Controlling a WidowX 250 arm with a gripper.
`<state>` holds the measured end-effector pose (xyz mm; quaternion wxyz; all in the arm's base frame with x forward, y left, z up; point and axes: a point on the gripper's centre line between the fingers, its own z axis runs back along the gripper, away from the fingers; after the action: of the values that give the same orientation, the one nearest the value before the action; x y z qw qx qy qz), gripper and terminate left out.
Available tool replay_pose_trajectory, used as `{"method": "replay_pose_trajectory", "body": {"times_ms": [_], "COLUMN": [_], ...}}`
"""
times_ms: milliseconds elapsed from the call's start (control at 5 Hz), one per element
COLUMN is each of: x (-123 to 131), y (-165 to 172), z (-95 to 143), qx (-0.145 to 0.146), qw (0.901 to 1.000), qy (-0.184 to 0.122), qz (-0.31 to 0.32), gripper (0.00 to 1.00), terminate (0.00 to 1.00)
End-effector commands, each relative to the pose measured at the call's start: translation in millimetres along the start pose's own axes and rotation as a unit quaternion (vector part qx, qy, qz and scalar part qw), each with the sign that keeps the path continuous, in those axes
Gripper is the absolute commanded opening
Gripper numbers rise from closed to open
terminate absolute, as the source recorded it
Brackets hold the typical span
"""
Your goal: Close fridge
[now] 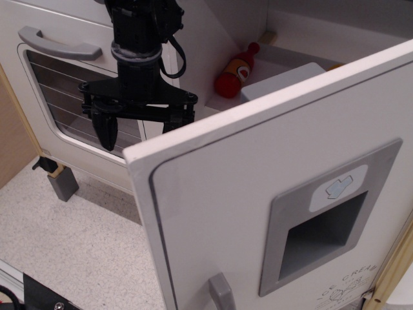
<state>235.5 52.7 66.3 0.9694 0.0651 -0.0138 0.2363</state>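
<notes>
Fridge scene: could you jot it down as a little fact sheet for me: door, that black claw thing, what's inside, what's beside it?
fridge door: open, swung out toward the camera
door front: grey dispenser panel, grey handle at the bottom edge of the view
pincer: black, fingers apart, holding nothing, just behind the door's top edge
inside: red toy bottle lying tilted, beside a white block
beside it: white oven with barred window
task status: not yet closed

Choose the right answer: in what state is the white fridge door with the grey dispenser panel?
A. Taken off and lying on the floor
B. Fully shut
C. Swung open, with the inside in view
C. The fridge door stands swung out, and a red toy bottle shows inside behind its top edge.
</notes>
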Motion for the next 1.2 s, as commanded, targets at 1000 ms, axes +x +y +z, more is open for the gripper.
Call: {"method": "replay_pose_trajectory", "body": {"times_ms": [1000], "x": [-27], "y": [-37], "z": [128], "qx": [-0.085], "qw": [0.9738], "qy": [-0.055], "qz": [-0.204], "gripper": [1.00], "terminate": [0.00]}}
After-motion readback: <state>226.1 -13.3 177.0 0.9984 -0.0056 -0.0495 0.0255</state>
